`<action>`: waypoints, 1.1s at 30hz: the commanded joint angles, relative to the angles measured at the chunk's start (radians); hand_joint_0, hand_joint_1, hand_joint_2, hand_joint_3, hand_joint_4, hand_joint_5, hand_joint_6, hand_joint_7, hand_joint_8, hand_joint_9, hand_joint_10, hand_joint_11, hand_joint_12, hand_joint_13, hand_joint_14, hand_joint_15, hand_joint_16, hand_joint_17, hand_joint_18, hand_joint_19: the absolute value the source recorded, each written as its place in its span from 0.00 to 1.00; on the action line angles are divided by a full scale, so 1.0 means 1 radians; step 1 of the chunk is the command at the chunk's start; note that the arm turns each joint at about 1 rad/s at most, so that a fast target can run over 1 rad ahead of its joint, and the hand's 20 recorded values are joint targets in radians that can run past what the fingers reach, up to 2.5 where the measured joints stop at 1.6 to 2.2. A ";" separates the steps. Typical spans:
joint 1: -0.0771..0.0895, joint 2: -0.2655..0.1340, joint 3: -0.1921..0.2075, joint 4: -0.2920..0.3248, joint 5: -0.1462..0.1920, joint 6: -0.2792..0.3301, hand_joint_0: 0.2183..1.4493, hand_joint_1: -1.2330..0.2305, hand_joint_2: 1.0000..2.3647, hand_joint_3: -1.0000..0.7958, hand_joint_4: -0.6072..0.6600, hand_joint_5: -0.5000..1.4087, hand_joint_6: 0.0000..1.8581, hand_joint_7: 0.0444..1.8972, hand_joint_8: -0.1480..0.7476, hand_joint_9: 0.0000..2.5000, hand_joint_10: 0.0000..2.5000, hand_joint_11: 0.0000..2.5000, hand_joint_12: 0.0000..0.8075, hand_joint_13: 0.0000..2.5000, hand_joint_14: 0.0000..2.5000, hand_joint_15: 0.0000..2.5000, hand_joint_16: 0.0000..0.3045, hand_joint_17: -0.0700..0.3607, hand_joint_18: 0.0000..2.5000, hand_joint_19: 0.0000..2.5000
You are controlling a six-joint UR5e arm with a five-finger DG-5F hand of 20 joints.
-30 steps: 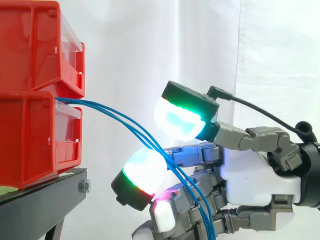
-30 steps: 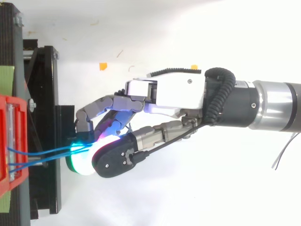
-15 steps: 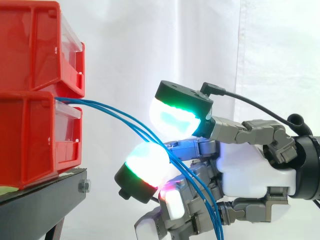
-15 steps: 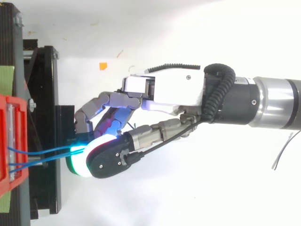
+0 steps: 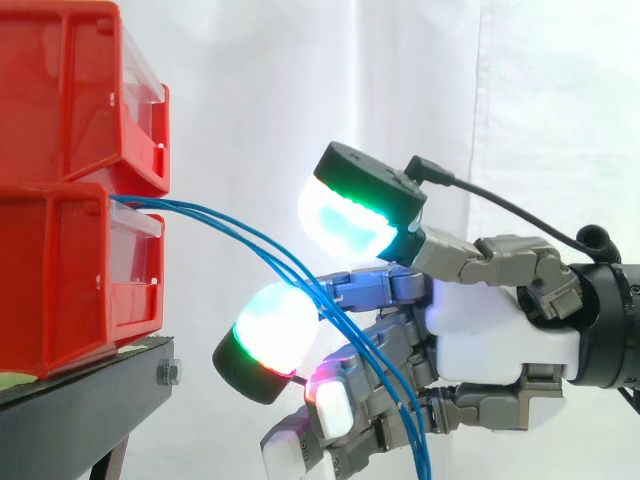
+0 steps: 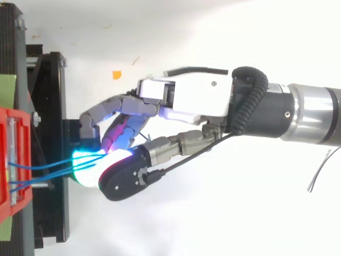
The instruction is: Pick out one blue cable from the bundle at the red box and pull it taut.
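Mid-frame, half-open robot hand (image 5: 480, 340) straddling blue cables (image 5: 200, 209) that droop from lower red box (image 5: 60, 270) at left, nothing pinched yet; best to settle pads (image 5: 345, 215) on one strand alone, then draw rightward steadily.

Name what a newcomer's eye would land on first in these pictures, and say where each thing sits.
The robot hand catches the eye first: it glows white, green and cyan near mid-frame and comes in from the right of the side view. Next are the blue cables, which arc out from the top of the lower of two stacked red bins at the left edge and run down through the hand.
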 commanded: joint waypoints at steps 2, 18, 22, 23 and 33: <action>-0.001 -0.001 0.000 0.000 0.024 -0.062 0.21 0.57 0.00 0.28 0.54 0.23 0.32 0.60 0.54 0.40 0.01 0.20 0.40 0.31 0.00 0.12 0.14 0.39 0.24 0.18; -0.003 -0.001 0.000 -0.006 0.018 -0.060 0.26 0.53 0.00 0.30 0.54 0.21 0.37 0.53 0.52 0.40 0.01 0.22 0.37 0.31 0.00 0.13 0.13 0.37 0.23 0.19; -0.009 0.001 0.000 -0.006 0.006 -0.054 0.28 0.53 0.01 0.34 0.53 0.21 0.38 0.51 0.51 0.40 0.01 0.22 0.37 0.31 0.01 0.13 0.12 0.36 0.23 0.19; -0.010 0.001 0.000 -0.006 -0.002 -0.052 0.29 0.53 0.01 0.35 0.53 0.21 0.38 0.52 0.52 0.40 0.01 0.22 0.37 0.31 0.01 0.13 0.12 0.36 0.23 0.20; -0.024 0.001 0.002 0.000 -0.048 -0.002 0.30 0.50 0.01 0.40 0.55 0.20 0.43 0.45 0.51 0.39 0.01 0.23 0.37 0.31 0.01 0.13 0.12 0.36 0.23 0.20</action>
